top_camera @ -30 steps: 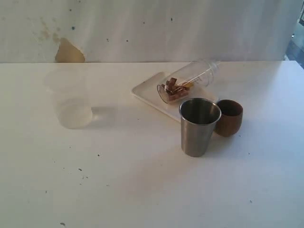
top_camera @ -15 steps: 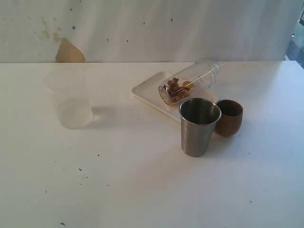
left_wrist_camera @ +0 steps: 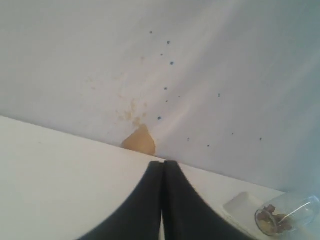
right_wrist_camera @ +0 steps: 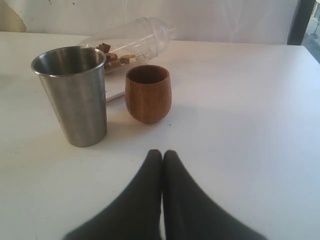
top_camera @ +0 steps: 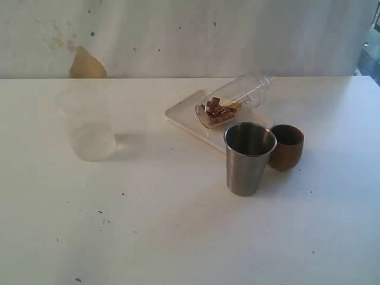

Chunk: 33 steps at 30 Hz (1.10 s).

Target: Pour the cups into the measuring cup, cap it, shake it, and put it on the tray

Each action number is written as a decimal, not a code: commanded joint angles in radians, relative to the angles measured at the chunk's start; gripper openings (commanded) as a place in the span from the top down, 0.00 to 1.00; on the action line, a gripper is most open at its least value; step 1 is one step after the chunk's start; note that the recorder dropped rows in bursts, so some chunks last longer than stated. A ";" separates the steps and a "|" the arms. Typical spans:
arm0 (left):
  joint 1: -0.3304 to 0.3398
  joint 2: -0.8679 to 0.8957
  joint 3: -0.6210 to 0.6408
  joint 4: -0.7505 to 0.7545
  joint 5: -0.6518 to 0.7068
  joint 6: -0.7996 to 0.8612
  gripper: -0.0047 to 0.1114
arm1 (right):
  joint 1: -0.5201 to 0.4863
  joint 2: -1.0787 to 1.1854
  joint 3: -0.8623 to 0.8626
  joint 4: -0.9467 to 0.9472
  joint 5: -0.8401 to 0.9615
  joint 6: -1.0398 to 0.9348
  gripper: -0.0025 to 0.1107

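measuring cup [top_camera: 234, 101]: flopped on its side on the tray [top_camera: 184, 116], brown chunks [top_camera: 217, 111] piled at one end
tray: toward the table's [top_camera: 178, 225] far edge
steel tumbler [top_camera: 248, 160]: upright, right off the tray's near edge
wooden cup [top_camera: 286, 147]: upright, just beside the tumbler
left gripper [left_wrist_camera: 163, 167]: pressed together, holding nothing
right gripper [right_wrist_camera: 162, 155]: same deal, pinched closed on nothing

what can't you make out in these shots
Right wrist view: the steel tumbler hides its own inside behind its rim, so whether it is empty is unclear.
Exterior view: the steel tumbler covers part of the wooden cup.
Exterior view: the measuring cup, lying on its side, and the steel tumbler hide much of the tray.
Left wrist view: the measuring cup is cut off by the frame edge, and its brown pieces are too small to identify.
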State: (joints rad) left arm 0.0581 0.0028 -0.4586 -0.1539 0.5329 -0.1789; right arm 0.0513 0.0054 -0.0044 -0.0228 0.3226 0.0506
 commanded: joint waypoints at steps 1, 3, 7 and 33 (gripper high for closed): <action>0.024 -0.003 0.068 0.028 -0.118 0.070 0.96 | -0.002 -0.005 0.004 -0.001 -0.009 -0.002 0.98; 0.026 -0.003 0.126 0.028 -0.245 0.119 0.96 | -0.002 -0.005 0.004 -0.001 -0.009 -0.002 0.98; 0.026 -0.003 0.255 0.028 -0.425 0.179 0.96 | -0.002 -0.005 0.004 -0.001 -0.009 -0.002 0.98; 0.026 -0.003 0.459 0.104 -0.330 0.258 0.96 | -0.002 -0.005 0.004 -0.001 -0.009 -0.002 0.98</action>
State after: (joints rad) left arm 0.0801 0.0028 -0.0057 -0.0565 0.2178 0.0851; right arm 0.0513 0.0054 -0.0044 -0.0228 0.3226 0.0506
